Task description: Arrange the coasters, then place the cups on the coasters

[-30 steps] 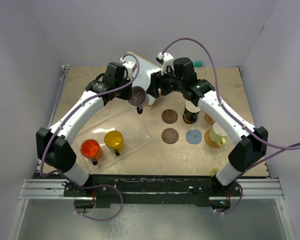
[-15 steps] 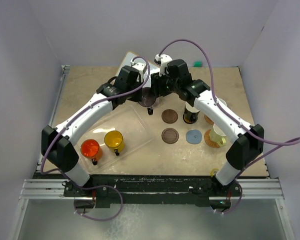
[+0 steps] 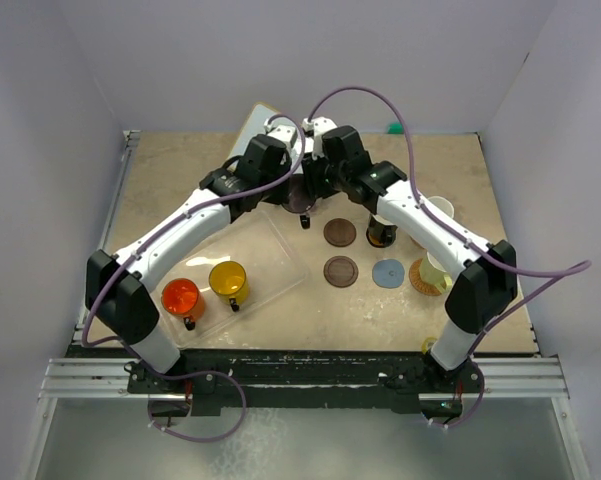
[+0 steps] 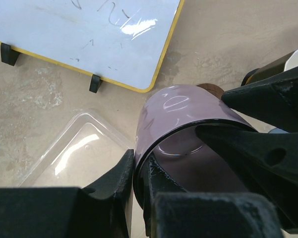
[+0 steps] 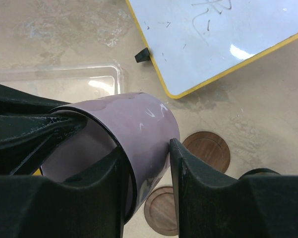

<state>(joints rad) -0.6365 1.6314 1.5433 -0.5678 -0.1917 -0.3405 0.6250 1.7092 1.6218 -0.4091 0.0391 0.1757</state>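
A mauve-grey cup hangs tipped above the table's back middle. My left gripper is shut on its rim, one finger inside and one outside. My right gripper straddles the opposite wall of the cup, jaws still apart, with the outer finger touching the wall. Two dark brown coasters and a blue-grey coaster lie bare. The black cup, a pale cup on a tan coaster and a white cup stand at the right.
A clear plastic tray at the left holds a yellow cup and an orange-red cup. A yellow-edged whiteboard lies at the back, behind both grippers. A small green object sits by the rear wall.
The left arm carried the mauve cup rightward to meet the right gripper. The right gripper moved onto the cup's wall and its jaws narrowed.
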